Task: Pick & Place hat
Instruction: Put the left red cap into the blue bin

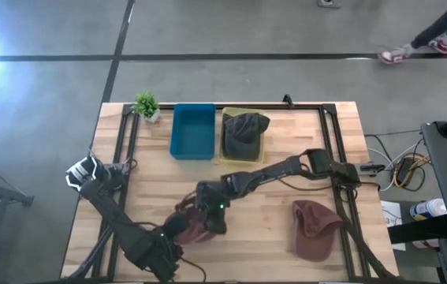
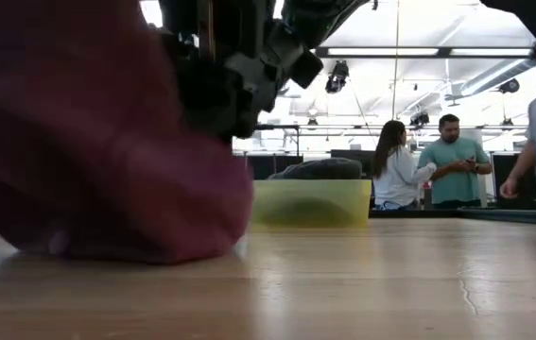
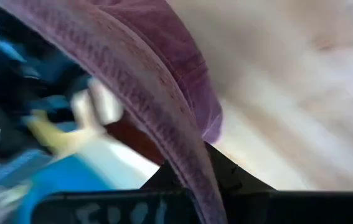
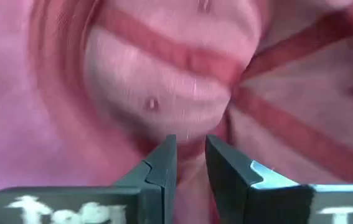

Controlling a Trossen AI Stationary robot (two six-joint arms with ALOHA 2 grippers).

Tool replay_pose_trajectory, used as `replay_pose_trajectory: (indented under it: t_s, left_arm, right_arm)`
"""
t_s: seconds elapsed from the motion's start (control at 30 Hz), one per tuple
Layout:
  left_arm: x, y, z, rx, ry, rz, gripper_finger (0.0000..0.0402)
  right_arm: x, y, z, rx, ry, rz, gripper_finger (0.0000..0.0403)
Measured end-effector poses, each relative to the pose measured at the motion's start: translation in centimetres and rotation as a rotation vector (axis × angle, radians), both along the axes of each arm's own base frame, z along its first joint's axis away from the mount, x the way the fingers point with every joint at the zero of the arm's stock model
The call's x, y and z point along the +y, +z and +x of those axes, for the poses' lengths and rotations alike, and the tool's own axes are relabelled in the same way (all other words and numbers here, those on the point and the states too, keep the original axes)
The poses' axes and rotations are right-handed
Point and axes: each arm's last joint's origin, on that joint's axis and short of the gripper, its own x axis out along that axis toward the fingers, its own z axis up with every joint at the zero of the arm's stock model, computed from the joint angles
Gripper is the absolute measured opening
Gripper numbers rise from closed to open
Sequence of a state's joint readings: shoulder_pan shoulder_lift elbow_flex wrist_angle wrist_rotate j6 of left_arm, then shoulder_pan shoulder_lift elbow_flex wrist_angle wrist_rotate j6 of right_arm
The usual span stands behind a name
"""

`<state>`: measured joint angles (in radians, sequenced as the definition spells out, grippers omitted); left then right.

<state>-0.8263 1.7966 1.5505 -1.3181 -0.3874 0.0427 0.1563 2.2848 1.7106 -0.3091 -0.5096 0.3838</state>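
A maroon hat (image 1: 197, 226) lies near the table's near edge, between both grippers; it fills the left of the low view (image 2: 107, 142). My left gripper (image 1: 177, 229) comes at it from the near left and is shut on its brim (image 3: 164, 124). My right gripper (image 1: 211, 211) reaches in from the right, at the crown's open side, and is shut on its cloth (image 4: 188, 93). A second maroon hat (image 1: 315, 229) lies flat on the table's right side. A dark grey hat (image 1: 244, 130) sits in a yellow-green bin (image 1: 264, 146). My left gripper holds the maroon hat's brim edge (image 3: 198, 180), which runs down between its fingers (image 3: 229, 174); it comes steeply down from the table's near left. The hat's open underside faces my right gripper. My right gripper pinches a fold of the crown's cloth (image 4: 190, 146) between its two nearly closed fingers (image 4: 164, 165), pointing down from above. The hat stays on the table below it.
A blue bin (image 1: 193, 130) stands beside the yellow-green bin (image 2: 310, 203) at the far edge, with a small potted plant (image 1: 146, 105) to its left. Black rails (image 1: 329, 126) run along the table's sides. People stand in the room beyond (image 2: 452, 161).
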Motion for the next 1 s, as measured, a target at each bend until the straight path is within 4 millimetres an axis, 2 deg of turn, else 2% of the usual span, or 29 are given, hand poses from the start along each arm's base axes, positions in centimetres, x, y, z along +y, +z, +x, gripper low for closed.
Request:
replay_pose_trajectory:
  t_s: [0.1, 0.23, 0.33, 0.53, 0.67, 0.73, 0.8, 0.87, 1.0]
  left_arm:
    - [-0.4, -0.1, -0.1, 0.066, 0.018, -0.107, 0.0007]
    - [-1.1, -0.3, -0.2, 0.149, 0.071, -0.260, 0.0007]
    - [-1.6, -0.7, 0.0, 0.137, 0.084, -0.320, 0.0007]
    - [-1.2, -1.7, -0.2, 0.103, 0.056, -0.230, 0.0007]
    - [-0.5, -3.5, -0.4, 0.061, 0.024, -0.122, 0.0007]
    - [-0.1, -4.7, -0.5, 0.094, 0.037, -0.130, 0.0007]
    - [0.1, -5.8, -0.8, 0.152, 0.042, -0.167, 0.0007]
    - [0.1, -6.3, -1.2, 0.152, 0.021, -0.146, 0.0007]
    - [0.0, -6.7, -1.6, 0.018, -0.088, 0.046, 0.0007]
  right_arm:
    - [0.3, -1.3, -0.1, 0.043, -0.006, -0.022, 0.0082]
    - [-1.0, -1.8, -0.6, 0.103, -0.115, -0.177, 0.0082]
    - [-2.4, 0.0, -0.7, 0.070, -0.171, -0.264, 0.0082]
    - [-5.5, 4.8, -1.3, -0.025, -0.233, -0.280, 0.0082]
    - [-6.8, 8.5, -2.6, -0.066, -0.253, -0.275, 0.0082]
    - [-7.5, 9.1, -3.6, -0.020, -0.260, -0.280, 0.0082]
    - [-7.9, 8.4, -4.4, 0.057, -0.261, -0.290, 0.0085]
    - [-8.0, 6.8, -5.1, 0.144, -0.258, -0.295, 0.0093]
    - [-7.4, 3.4, -5.8, 0.216, -0.271, -0.251, 0.0111]
